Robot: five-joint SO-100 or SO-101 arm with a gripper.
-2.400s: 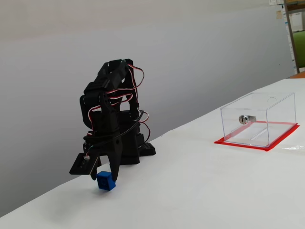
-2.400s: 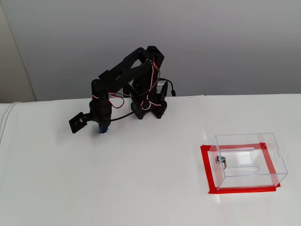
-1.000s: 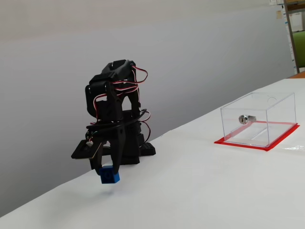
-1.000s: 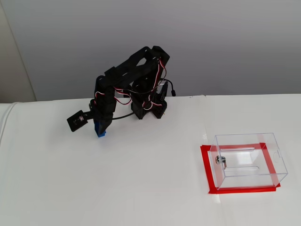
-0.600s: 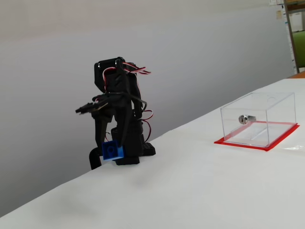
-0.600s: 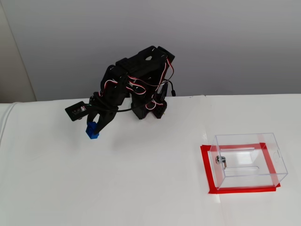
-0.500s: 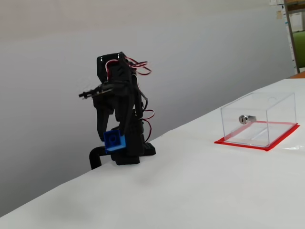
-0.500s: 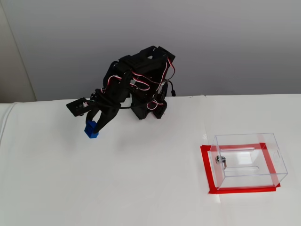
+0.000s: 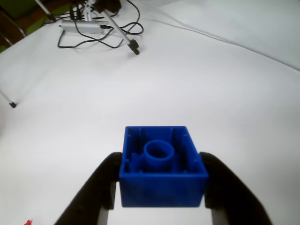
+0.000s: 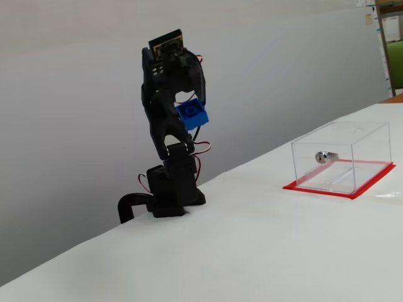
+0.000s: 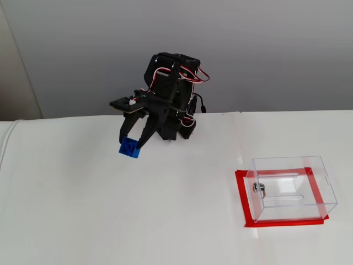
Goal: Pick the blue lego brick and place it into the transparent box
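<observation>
My gripper (image 9: pixel 161 187) is shut on the blue lego brick (image 9: pixel 161 166) and holds it well above the white table. The wrist view shows the brick's hollow underside between the two black fingers (image 9: pixel 101 187). In both fixed views the brick (image 10: pixel 192 115) (image 11: pixel 129 148) hangs in the gripper (image 10: pixel 191 113) (image 11: pixel 131 144) close to the arm's base. The transparent box (image 10: pixel 343 157) (image 11: pixel 289 187) stands on its red base, far to the right of the gripper in both fixed views. A small silver metal lock is fixed in its side wall.
Black cables and a silver bar (image 9: pixel 86 26) lie at the far edge of the table in the wrist view, with a tripod leg (image 9: pixel 123 33) beside them. The arm's black base (image 10: pixel 170 189) stands at the table's back edge by a grey wall.
</observation>
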